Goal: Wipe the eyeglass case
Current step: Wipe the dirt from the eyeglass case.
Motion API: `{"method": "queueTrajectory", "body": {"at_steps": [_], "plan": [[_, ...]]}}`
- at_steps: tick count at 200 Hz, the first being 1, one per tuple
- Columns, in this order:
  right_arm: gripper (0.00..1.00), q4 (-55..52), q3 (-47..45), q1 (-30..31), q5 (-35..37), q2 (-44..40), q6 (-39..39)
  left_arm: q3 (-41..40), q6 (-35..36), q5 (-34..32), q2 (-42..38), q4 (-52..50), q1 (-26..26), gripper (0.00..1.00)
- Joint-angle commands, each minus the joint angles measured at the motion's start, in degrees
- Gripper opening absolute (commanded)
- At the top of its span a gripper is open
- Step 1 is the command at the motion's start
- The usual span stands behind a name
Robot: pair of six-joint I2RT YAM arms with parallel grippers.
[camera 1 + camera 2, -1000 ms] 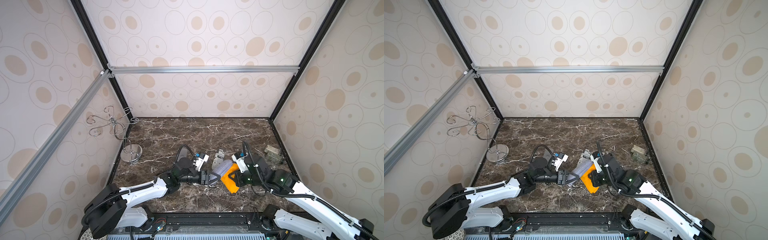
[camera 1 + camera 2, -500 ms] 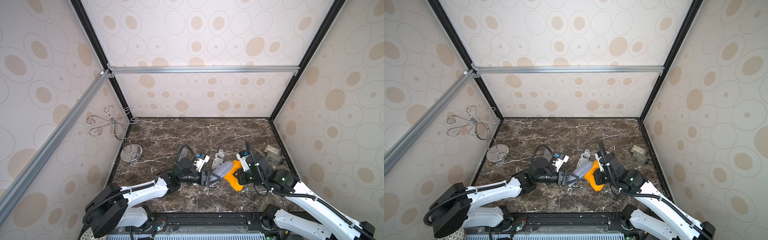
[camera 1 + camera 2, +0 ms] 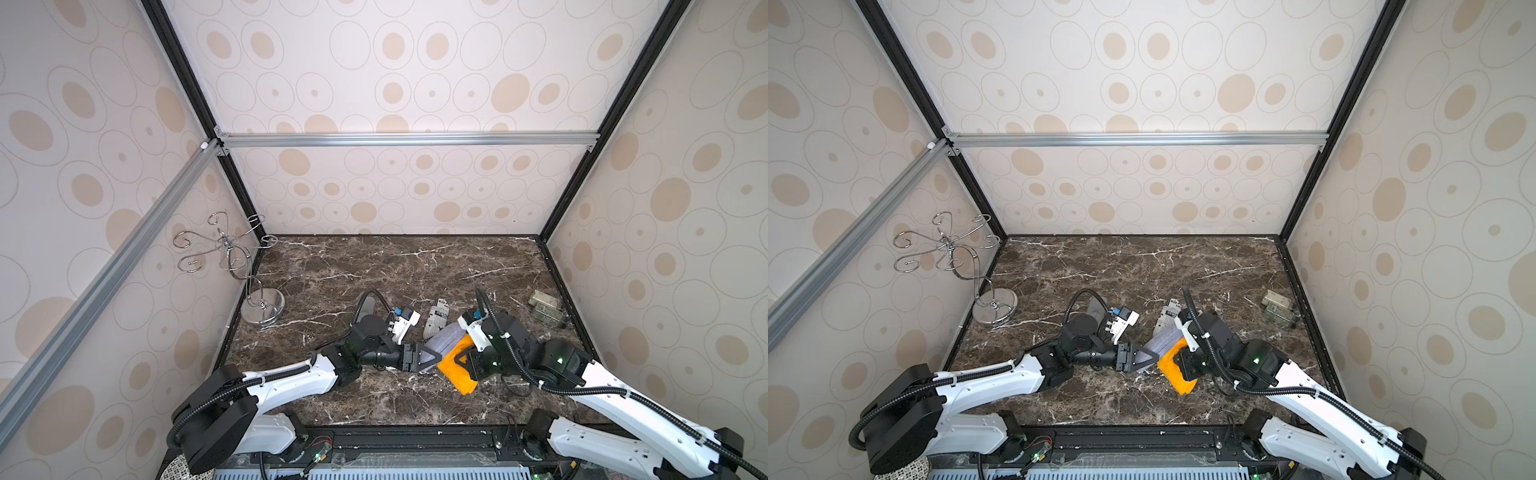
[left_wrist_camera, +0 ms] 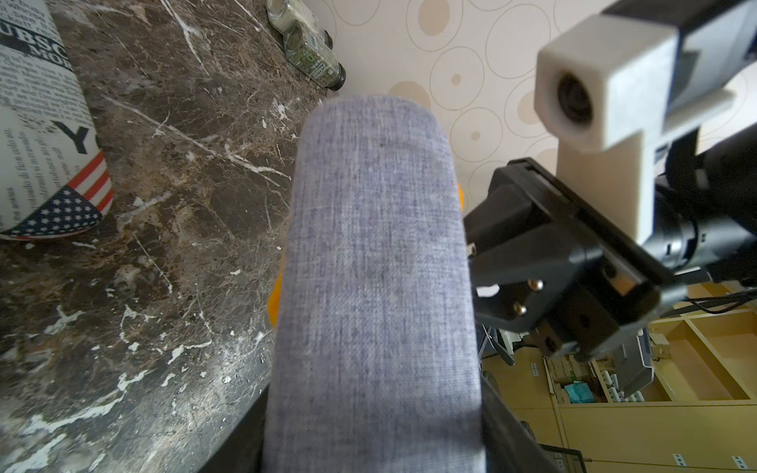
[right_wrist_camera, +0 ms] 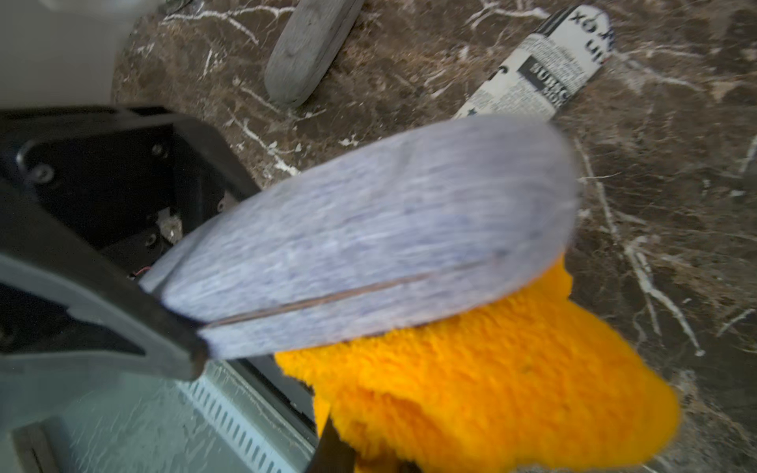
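The eyeglass case (image 3: 445,340) (image 3: 1160,343) is a grey-blue fabric shell held above the marble floor. My left gripper (image 3: 428,357) (image 3: 1144,357) is shut on its near end, and its dark fingers (image 5: 123,319) flank the case (image 4: 377,266). My right gripper (image 3: 467,359) (image 3: 1183,361) is shut on a fluffy orange cloth (image 3: 457,372) (image 3: 1177,374). The cloth (image 5: 491,376) is pressed against the underside and side edge of the case (image 5: 368,237). Only a sliver of the cloth (image 4: 273,303) shows in the left wrist view.
A newspaper-print case (image 3: 436,322) (image 4: 45,135) lies just behind the held case. A second grey case (image 5: 311,45) lies behind the left arm. Two small bottles (image 3: 546,309) sit by the right wall, and a chrome wire stand (image 3: 257,299) stands at the far left.
The right gripper has slid the orange cloth a little along the case toward the front. The left arm has kept the case nearly still.
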Motion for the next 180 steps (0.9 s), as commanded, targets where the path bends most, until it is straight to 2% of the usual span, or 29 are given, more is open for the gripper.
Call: {"method": "queueTrajectory", "body": {"at_steps": [1,23,46,66,90,114,148,180], "plan": [[0.0,4.23,-0.22,1.04,1.75,-0.42,1.82,2.45,2.76,2.15,0.38,0.28,-0.17,0.45],[0.0,-0.35,0.53,-1.08,11.77,-1.46,4.49,1.7,4.88,2.29,-0.2,-0.25,-0.21,0.45],[0.0,-6.46,2.89,-7.87,14.44,-1.23,5.45,0.76,9.15,1.69,-1.93,-2.17,-0.33,0.45],[0.0,-10.91,5.57,-9.47,16.88,-0.65,4.9,1.37,14.37,-1.9,-3.62,-8.58,-0.76,0.45],[0.0,-15.48,8.74,-9.44,16.03,0.9,3.66,1.85,18.91,-4.61,-5.53,-14.2,-1.71,0.43],[0.0,-18.64,11.02,-9.46,11.59,2.28,2.03,3.85,24.02,-9.24,-6.16,-19.31,-5.62,0.44],[0.0,-21.44,13.41,-9.39,3.87,3.49,1.02,7.65,27.69,-18.94,-3.85,-22.62,-9.96,0.43],[0.0,-21.23,13.71,-9.39,2.51,4.93,0.62,10.31,30.33,-20.83,-1.8,-21.48,-13.48,0.42]]}}
